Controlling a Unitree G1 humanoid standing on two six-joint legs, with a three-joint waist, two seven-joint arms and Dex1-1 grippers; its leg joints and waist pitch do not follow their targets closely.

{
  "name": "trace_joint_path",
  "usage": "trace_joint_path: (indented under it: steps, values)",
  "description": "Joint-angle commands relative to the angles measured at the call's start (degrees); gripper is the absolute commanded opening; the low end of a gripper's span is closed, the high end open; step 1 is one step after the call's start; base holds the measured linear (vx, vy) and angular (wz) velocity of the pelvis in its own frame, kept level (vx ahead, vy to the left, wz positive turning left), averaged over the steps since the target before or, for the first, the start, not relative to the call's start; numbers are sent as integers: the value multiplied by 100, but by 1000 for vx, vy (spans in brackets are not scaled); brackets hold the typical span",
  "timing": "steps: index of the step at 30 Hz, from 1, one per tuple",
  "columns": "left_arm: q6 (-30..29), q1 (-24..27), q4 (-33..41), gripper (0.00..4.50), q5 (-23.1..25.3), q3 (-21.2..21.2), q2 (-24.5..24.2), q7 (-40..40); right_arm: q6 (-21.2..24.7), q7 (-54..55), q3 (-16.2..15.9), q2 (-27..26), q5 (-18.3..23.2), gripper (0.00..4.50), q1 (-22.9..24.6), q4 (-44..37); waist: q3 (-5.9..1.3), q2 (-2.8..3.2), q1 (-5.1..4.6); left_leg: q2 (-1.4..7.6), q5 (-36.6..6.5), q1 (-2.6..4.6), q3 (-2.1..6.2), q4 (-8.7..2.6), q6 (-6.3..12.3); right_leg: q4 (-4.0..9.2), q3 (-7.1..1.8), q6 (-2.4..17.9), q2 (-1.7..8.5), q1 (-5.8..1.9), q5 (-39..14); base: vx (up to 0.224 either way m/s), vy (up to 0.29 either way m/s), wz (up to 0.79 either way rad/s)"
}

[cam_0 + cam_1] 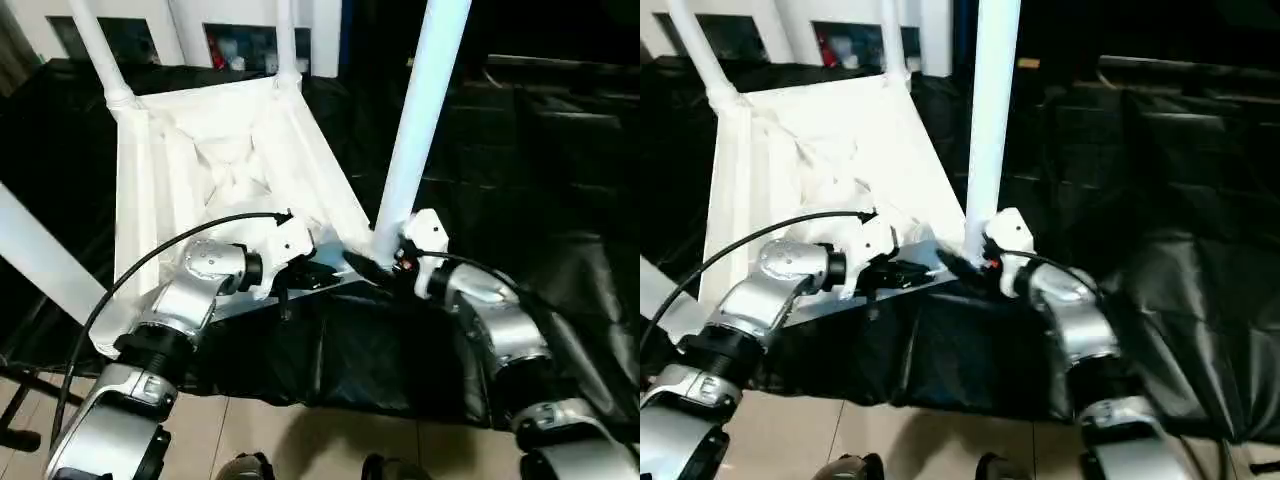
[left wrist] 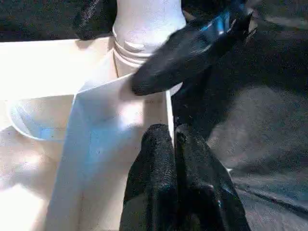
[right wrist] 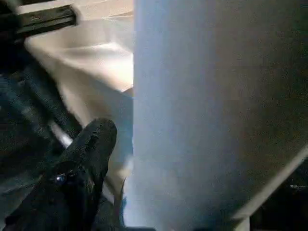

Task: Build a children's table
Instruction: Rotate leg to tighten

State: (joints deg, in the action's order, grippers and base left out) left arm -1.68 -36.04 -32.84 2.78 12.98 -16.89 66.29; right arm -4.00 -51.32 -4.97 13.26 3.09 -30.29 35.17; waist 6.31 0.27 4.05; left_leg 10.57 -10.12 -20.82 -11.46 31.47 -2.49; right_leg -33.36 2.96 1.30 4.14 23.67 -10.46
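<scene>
The children's table lies upside down and tilted, its white ribbed top (image 1: pixel 230 150) facing me. White tube legs stand in the corner sockets: two at the back (image 1: pixel 100 50) (image 1: pixel 287 40), one at the left (image 1: pixel 45 255) and one at the near right corner (image 1: pixel 420 110). My left gripper (image 1: pixel 318 272) is shut on the top's near rim (image 2: pixel 166 106), just beside that corner socket. My right gripper (image 1: pixel 378 262) is at the base of the near right leg (image 3: pixel 202 106). It stands open around the leg, with one black finger (image 3: pixel 91 144) a little apart from the tube.
Black cloth (image 1: pixel 560 150) covers the surface under and around the table. Tiled floor (image 1: pixel 300 440) runs along the near edge. A white cabinet with glass doors (image 1: pixel 130 35) stands at the back. A black cable (image 1: pixel 150 255) loops over my left forearm.
</scene>
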Motion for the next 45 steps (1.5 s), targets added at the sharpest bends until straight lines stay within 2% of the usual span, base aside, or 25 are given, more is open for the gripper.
trace_joint_path:
  steps: [1,2,3,4,7,8,14,15,17,20,25,28,29,31,33,34,35,36,38,39,40,41,42,44,45]
  values:
    - [234,13,-85,0,-74,261,8,463,259,-1091,-583,92,67,374,194,-88,-378,-36,37,282,-564,33,78,-245,840,238,-263,1731,427,-342,99,0,0,0]
    - [256,-4,-116,0,-99,254,-39,516,254,-1295,-627,167,117,374,208,-118,-371,-57,71,307,-605,41,67,-241,843,238,-260,1709,425,-319,-62,0,0,0]
    - [263,-20,-136,0,-119,251,-70,550,249,-1423,-658,215,152,374,216,-134,-359,-24,99,333,-687,53,62,-246,808,253,-250,1689,432,-284,-244,0,0,0]
    - [273,-54,-177,0,-130,244,-109,597,265,-1622,-700,284,200,374,229,-165,-350,-27,116,345,-808,58,66,-265,705,271,-243,1647,434,-276,-490,0,0,0]
    - [304,-147,-288,0,-125,233,-190,689,265,-1964,-797,421,242,374,251,-220,-350,-38,133,339,-942,86,63,-275,572,284,-244,1595,429,-268,-703,0,0,0]
    - [321,-181,-331,0,-119,233,-212,727,269,-2063,-823,458,231,374,258,-241,-347,-17,144,351,-928,70,74,-285,531,277,-240,1587,445,-272,-740,0,0,0]
    - [391,-313,-512,0,-102,234,-254,820,371,-2428,-932,600,240,325,325,-378,-376,-26,185,342,-846,80,68,-262,520,255,-242,1625,460,-287,-555,0,0,0]
    - [428,-346,-577,0,-83,237,-257,831,329,-2416,-969,595,188,311,335,-355,-396,14,215,336,-761,69,75,-248,545,239,-238,1643,473,-301,-452,0,0,0]
    - [451,-375,-632,0,-81,240,-251,832,271,-2365,-981,575,143,300,322,-299,-398,-11,221,334,-731,68,71,-244,542,237,-232,1656,467,-303,-384,0,0,0]
    - [503,-418,-733,0,-91,255,-245,852,299,-2259,-969,483,154,276,333,-295,-401,-6,228,331,-718,59,74,-238,543,225,-226,1677,466,-314,-329,0,0,0]
    - [518,-407,-770,0,-74,263,-213,771,382,-2100,-877,355,226,266,408,-382,-405,2,233,334,-807,55,83,-238,492,235,-224,1659,476,-322,-470,0,0,0]
    - [375,-354,-652,0,-65,211,-106,471,428,-1548,-646,126,275,265,426,-328,-386,9,234,340,-982,54,88,-258,388,266,-233,1606,489,-308,-777,0,0,0]
    - [337,-337,-617,0,-64,198,-70,379,430,-1339,-587,57,254,265,418,-284,-358,8,223,341,-1279,86,94,-295,248,327,-234,1508,488,-281,-1294,0,0,0]
    - [265,-334,-603,0,-46,173,11,178,434,-901,-481,-72,182,265,374,-155,-330,-3,207,329,-1525,91,112,-324,122,393,-241,1324,512,-280,-1910,0,0,0]
    - [265,-334,-603,0,-46,173,11,178,434,-901,-481,-72,182,265,374,-155,-316,-3,194,328,-1650,104,125,-338,77,443,-248,1191,524,-259,-2290,0,0,0]
    - [71,-253,-449,0,6,179,244,-211,496,42,-312,-392,35,265,305,95,-290,-15,153,338,-1748,95,148,-365,6,462,-260,1062,532,-231,-2615,0,0,0]
    - [-10,-230,-409,0,30,182,371,-401,519,469,-241,-566,-15,265,274,197,-259,-26,124,332,-1837,105,156,-388,-23,496,-255,1019,529,-203,-2789,0,0,0]
    - [-61,-221,-393,0,79,190,488,-612,597,897,-150,-746,-31,265,234,286,-251,-26,88,313,-2001,116,200,-397,-106,531,-234,882,552,-213,-3205,0,0,0]
    - [-138,-217,-381,0,138,195,653,-892,701,1492,-25,-1010,-47,265,174,395,-244,-24,22,298,-2071,71,251,-433,-165,547,-207,693,548,-240,-3497,0,0,0]
    - [-163,-215,-374,0,157,198,703,-979,737,1688,19,-1099,-56,265,156,422,-275,-15,-11,295,-2046,83,264,-452,-150,574,-192,632,536,-247,-3335,0,0,0]
    - [-195,-242,-407,0,230,198,848,-1282,774,2183,84,-1348,-98,265,92,512,-289,-56,-21,298,-1969,86,251,-455,-126,577,-191,650,525,-248,-3162,0,0,0]
    - [-209,-252,-418,0,256,200,901,-1399,781,2367,102,-1441,-117,265,68,544,-289,-56,-21,298,-1969,86,251,-455,-126,577,-191,650,525,-248,-3162,0,0,0]
    - [-248,-269,-419,0,291,198,1025,-1616,706,2621,64,-1639,-177,265,24,620,-265,-63,-43,284,-2015,128,219,-445,-94,591,-211,724,506,-177,-3007,0,0,0]
    - [-290,-273,-402,0,318,195,1110,-1765,641,2796,34,-1776,-224,265,-10,683,-261,-46,-50,277,-2032,124,220,-440,-68,600,-217,719,525,-183,-3114,0,0,0]
    - [-342,-261,-349,0,352,202,1211,-1894,540,2901,-44,-1921,-321,265,-40,749,-257,-75,-52,278,-2041,124,215,-441,-35,615,-218,682,519,-176,-3143,0,0,0]
